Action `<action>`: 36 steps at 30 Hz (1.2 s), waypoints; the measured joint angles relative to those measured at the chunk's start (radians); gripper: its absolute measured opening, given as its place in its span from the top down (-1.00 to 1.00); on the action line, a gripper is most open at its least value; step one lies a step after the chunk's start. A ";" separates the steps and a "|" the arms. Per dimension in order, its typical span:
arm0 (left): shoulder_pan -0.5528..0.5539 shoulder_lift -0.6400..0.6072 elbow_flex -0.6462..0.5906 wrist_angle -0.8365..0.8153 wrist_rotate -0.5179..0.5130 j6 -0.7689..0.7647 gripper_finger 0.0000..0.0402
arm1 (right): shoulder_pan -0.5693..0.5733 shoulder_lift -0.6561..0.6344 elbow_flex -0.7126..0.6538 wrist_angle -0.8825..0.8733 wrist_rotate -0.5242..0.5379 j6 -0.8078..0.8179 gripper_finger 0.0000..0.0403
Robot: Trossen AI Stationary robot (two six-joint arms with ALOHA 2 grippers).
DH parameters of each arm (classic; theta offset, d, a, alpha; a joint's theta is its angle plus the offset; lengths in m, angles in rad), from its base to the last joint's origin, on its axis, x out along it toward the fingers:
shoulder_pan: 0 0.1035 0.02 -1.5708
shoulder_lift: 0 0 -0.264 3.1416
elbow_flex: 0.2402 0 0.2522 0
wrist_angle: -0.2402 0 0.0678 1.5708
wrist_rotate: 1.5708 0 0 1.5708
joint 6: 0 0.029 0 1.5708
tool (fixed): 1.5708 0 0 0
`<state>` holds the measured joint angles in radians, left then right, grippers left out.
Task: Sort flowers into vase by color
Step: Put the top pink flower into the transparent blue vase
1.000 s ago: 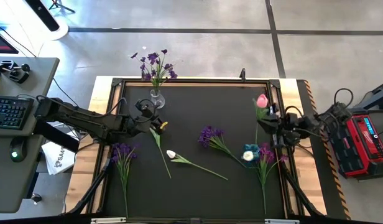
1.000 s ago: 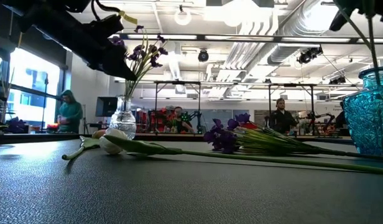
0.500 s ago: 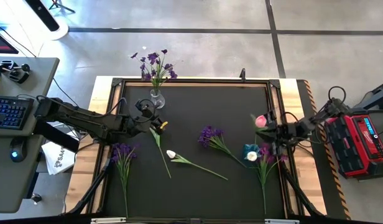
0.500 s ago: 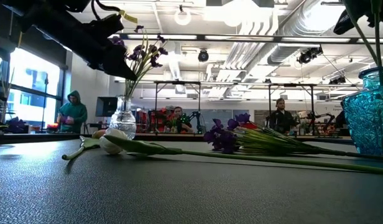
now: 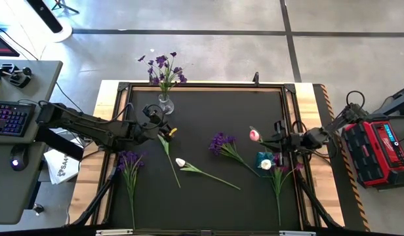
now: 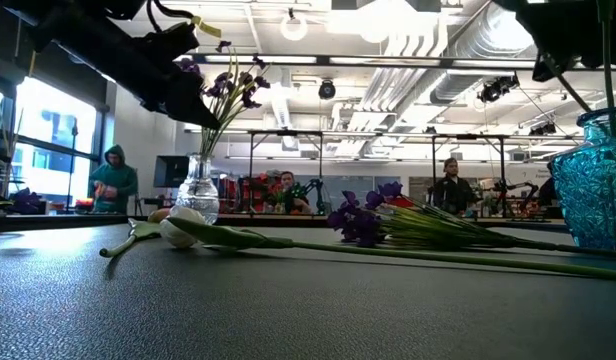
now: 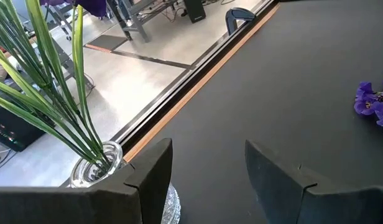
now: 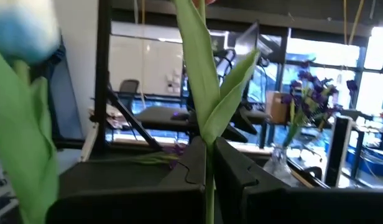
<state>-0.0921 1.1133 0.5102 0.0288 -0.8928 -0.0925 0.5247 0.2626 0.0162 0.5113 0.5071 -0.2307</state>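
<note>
My right gripper (image 5: 281,141) hovers just beyond the blue vase (image 5: 263,160) and is shut on a pink tulip (image 5: 254,136). A white bud (image 5: 265,164) shows in that vase. The clear vase (image 5: 165,103) at the far left holds purple sprays (image 5: 164,67). My left gripper (image 5: 164,131) hangs open just near of it, touching nothing. On the mat lie a white tulip (image 5: 181,162), a peach tulip and purple sprays at the left (image 5: 129,159), the middle (image 5: 221,141) and beside the blue vase (image 5: 281,162). My right gripper pinches the pink tulip's green stem (image 8: 207,167) between its two fingers, just below the leaves (image 8: 207,81). The fingers come level from the table's right and lie across the stem. The tulip is off the mat, tilted with its bud toward the table's left; its lower end is hidden.
A raised frame (image 5: 205,86) rims the black mat. A red unit (image 5: 380,147) sits off the right edge and a desk with a keyboard (image 5: 8,118) off the left. People stand in the room behind (image 6: 113,180). Bare mat lies at the far middle (image 5: 222,108).
My right gripper has moved down and toward the table's near edge, close to the blue vase, and has turned toward the left. The pink tulip has tipped from upright to slanting, its bud swinging toward the near-left. The left arm has kept still.
</note>
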 joint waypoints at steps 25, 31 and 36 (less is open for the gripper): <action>0.000 0.000 0.000 0.000 0.000 0.009 0.06 | 0.000 0.000 0.001 -0.065 0.062 0.013 0.26; 0.000 0.000 0.000 0.000 0.000 0.010 0.06 | 0.000 0.000 0.029 -0.111 0.108 0.020 0.23; 0.000 0.000 0.000 0.000 0.000 0.010 0.06 | 0.000 0.000 0.127 -0.298 0.132 0.109 0.23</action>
<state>-0.0925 1.1133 0.5102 0.0284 -0.8928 -0.0830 0.5247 0.2623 0.1434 0.2132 0.6393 -0.1218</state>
